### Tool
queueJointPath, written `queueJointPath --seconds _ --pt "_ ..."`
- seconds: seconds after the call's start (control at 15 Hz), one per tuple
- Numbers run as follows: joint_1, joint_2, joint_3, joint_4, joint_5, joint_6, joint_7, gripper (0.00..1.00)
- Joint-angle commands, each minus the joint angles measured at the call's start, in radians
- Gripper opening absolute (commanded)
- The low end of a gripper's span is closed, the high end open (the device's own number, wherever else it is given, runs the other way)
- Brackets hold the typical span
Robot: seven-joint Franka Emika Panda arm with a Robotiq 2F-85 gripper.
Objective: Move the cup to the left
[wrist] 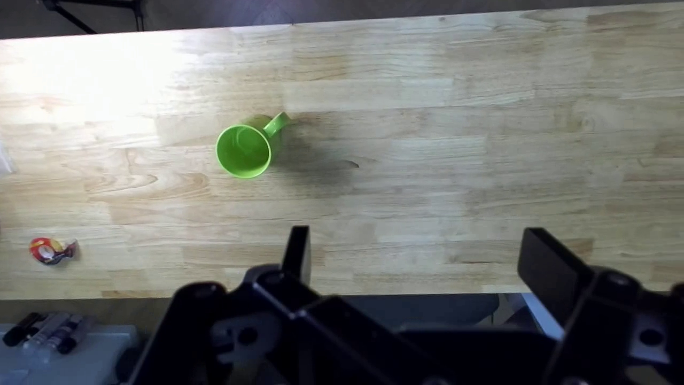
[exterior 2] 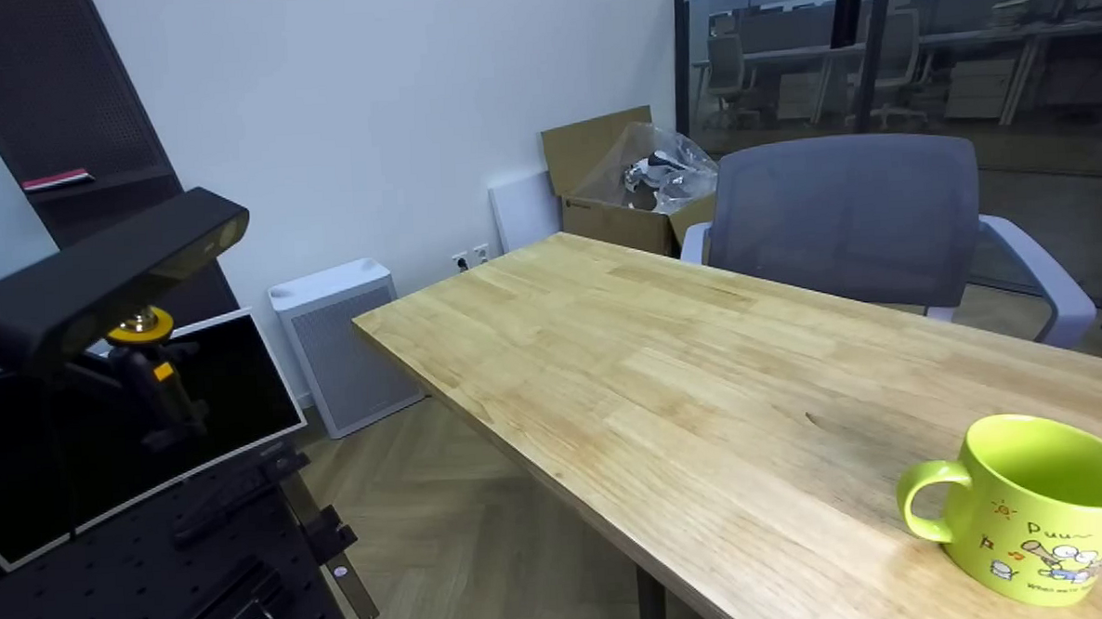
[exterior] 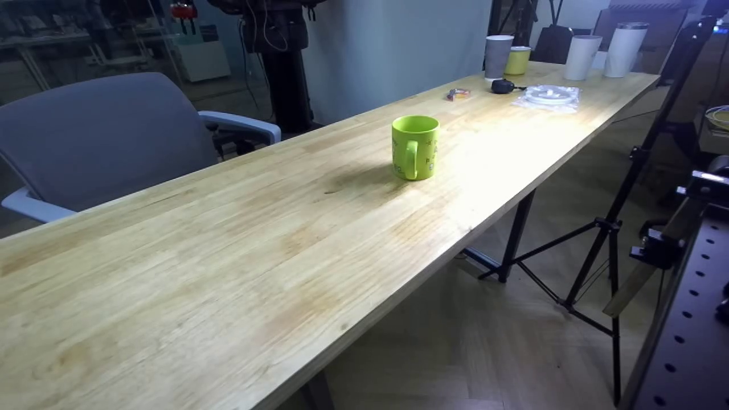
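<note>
On the cup (exterior 2: 1034,516) — “Puu~”, “When…”

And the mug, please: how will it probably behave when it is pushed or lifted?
The mug is probably stiff: its round shape shows no dents. It stands upright on the table, so a low push should slide it, though a high one might tip it. Its smooth-looking surface could be a bit slippery.

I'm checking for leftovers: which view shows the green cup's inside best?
The wrist view: it looks steeply down into the green cup, nothing blocking. Both exterior views look in aslant, showing less of its inside.
</note>
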Motion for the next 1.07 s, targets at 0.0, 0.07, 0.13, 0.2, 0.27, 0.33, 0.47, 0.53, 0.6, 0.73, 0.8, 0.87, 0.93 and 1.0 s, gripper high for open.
queueJointPath --seconds 0.0,0.07,0.13,0.2,0.27,0.33,0.47,0.53,0.6,0.73,0.8,0.87,0.93,1.0 --pt "0.005 0.025 -0.061 0.007 0.076 0.029 -0.088 1.00" --pt "0.001 0.037 -0.076 0.012 0.093 0.025 -0.111 1.00" --pt "-0.005 0.051 -0.093 0.018 0.106 0.024 -0.136 1.00" --pt "-0.012 0.065 -0.109 0.024 0.114 0.024 -0.154 1.00" --pt "-0.019 0.080 -0.125 0.031 0.123 0.022 -0.173 1.00" --pt "-0.025 0.095 -0.138 0.035 0.131 0.020 -0.187 1.00" --pt "-0.042 0.130 -0.160 0.043 0.127 0.022 -0.203 1.00" --pt "-0.050 0.148 -0.169 0.045 0.125 0.024 -0.210 1.00" --pt "-0.059 0.168 -0.176 0.046 0.117 0.034 -0.208 1.00" --pt "-0.075 0.211 -0.186 0.049 0.102 0.061 -0.200 1.00" --pt "-0.083 0.231 -0.188 0.046 0.088 0.087 -0.191 1.00" --pt "-0.089 0.250 -0.189 0.047 0.075 0.111 -0.183 1.00" --pt "-0.095 0.271 -0.190 0.049 0.065 0.136 -0.177 1.00" --pt "-0.099 0.289 -0.191 0.051 0.057 0.161 -0.174 1.00"
